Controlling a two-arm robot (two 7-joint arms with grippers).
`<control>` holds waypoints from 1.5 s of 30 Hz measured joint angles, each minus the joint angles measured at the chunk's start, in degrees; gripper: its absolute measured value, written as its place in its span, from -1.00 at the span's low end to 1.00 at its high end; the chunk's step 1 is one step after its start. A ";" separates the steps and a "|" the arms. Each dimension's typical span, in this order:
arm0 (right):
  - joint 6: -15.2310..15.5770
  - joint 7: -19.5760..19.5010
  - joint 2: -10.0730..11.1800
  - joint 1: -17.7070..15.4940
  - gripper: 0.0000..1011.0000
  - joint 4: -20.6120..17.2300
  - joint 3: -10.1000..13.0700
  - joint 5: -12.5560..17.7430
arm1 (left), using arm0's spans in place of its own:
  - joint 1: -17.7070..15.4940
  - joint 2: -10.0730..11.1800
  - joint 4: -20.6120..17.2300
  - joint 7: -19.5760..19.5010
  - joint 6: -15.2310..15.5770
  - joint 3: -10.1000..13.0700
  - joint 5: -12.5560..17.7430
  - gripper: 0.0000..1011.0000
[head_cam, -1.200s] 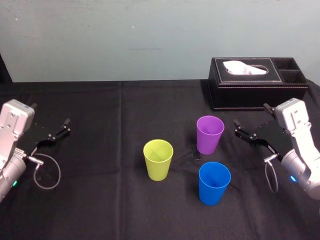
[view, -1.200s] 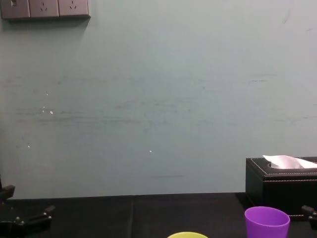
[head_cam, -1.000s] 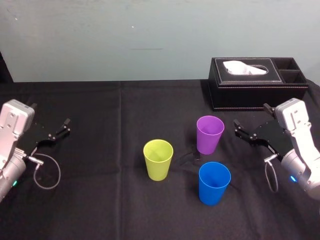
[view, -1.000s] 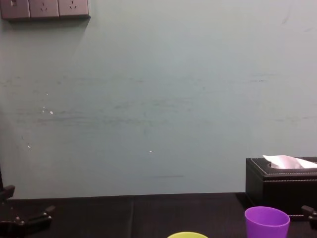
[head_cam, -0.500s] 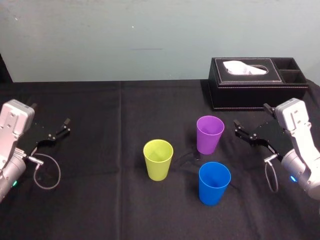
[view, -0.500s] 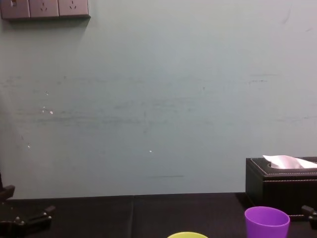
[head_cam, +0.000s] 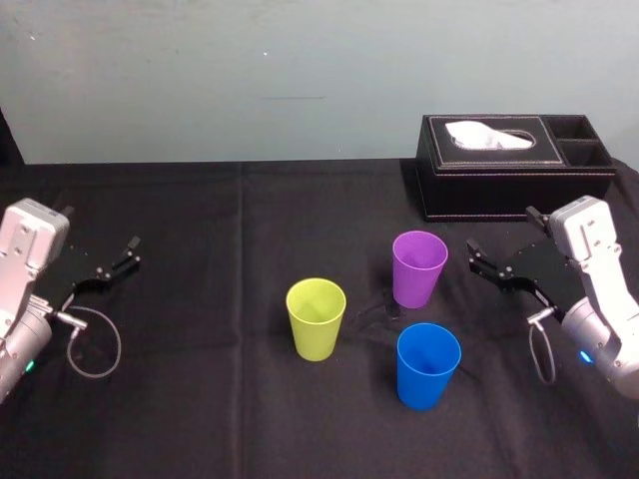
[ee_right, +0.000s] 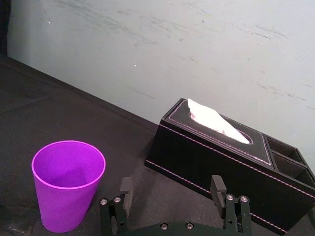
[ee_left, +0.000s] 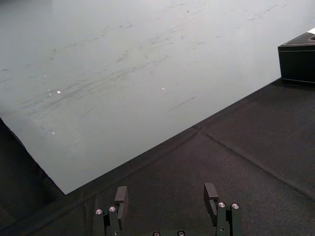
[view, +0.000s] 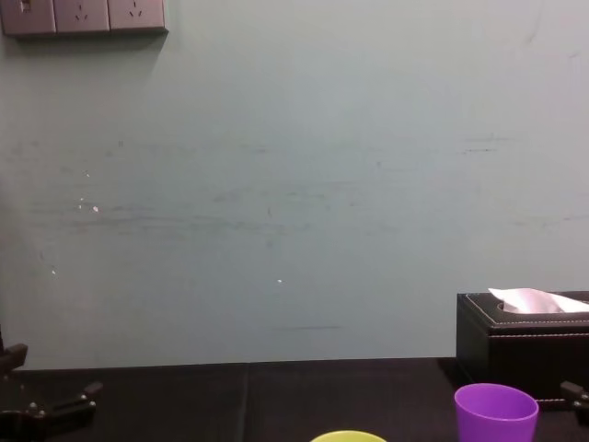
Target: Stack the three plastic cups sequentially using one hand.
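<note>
Waiting unchanged since a second ago: right tool (head_cam: 499,232) open, empty, near purple cup (head_cam: 419,267); left tool (head_cam: 100,230) open, parked far left. On counter (head_cam: 200,399), yellow-green cup (head_cam: 317,317) and blue cup (head_cam: 428,364), all three upright, apart. Stacking not begun; first grasp pending.

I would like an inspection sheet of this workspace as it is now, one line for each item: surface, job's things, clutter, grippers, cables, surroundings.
Surface: black cloth over the table, lightly creased.
Job's things: yellow-green cup, purple cup and blue cup, all upright, standing apart, none nested.
Clutter: black tissue box at the far right, tissue sticking out.
Grippers: left gripper open, at the table's left side, empty; right gripper open, right of the purple cup, empty.
Cables: left cable loop and right cable loop, one hanging at each wrist.
Surroundings: pale wall; wall sockets high on it.
</note>
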 joint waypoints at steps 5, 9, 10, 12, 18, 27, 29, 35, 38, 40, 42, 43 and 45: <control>0.00 0.00 0.00 0.00 0.98 0.00 0.00 0.00 | 0.00 0.00 0.00 0.00 0.00 0.00 0.00 1.00; 0.00 0.00 0.00 0.00 0.98 0.00 0.00 0.00 | 0.00 0.00 0.00 0.00 0.00 0.00 0.00 1.00; 0.00 0.00 0.00 0.00 0.98 0.00 0.00 0.00 | 0.00 0.00 0.00 0.00 0.00 0.00 0.00 1.00; 0.00 0.04 -0.07 -0.14 0.98 -0.04 0.22 0.01 | 0.00 0.00 0.00 0.00 0.00 0.00 0.00 1.00; -0.09 1.52 0.02 -1.89 0.98 -1.33 2.12 1.68 | 0.00 0.00 0.00 0.00 0.00 0.00 0.00 1.00; 0.34 4.85 2.68 -5.83 0.98 -6.35 5.33 4.52 | 0.00 0.00 0.00 0.00 0.00 0.00 0.00 1.00; 0.60 5.77 3.73 -7.09 0.98 -8.12 6.18 5.01 | 0.00 0.00 0.00 0.00 0.00 0.00 0.00 1.00; 0.93 8.19 6.64 -10.67 0.98 -12.46 8.52 6.27 | 0.00 0.00 0.00 0.00 0.00 0.00 0.00 1.00; 0.91 8.86 7.59 -12.04 0.98 -13.86 9.48 6.70 | 0.00 0.00 0.00 0.00 0.00 0.00 0.00 1.00; 0.65 9.64 8.68 -13.55 0.98 -15.44 10.52 7.10 | 0.00 0.00 0.00 0.00 0.00 0.00 0.00 1.00; 0.27 10.56 9.81 -15.13 0.98 -17.00 11.57 7.51 | 0.00 0.00 0.00 0.00 0.00 0.00 0.00 1.00; 0.11 10.84 10.17 -15.62 0.98 -17.46 11.92 7.62 | 0.00 0.00 0.00 0.00 0.00 0.00 0.00 1.00; -0.20 11.40 10.86 -16.70 0.98 -18.37 12.57 7.85 | 0.00 0.00 0.00 0.00 0.00 0.00 0.00 1.00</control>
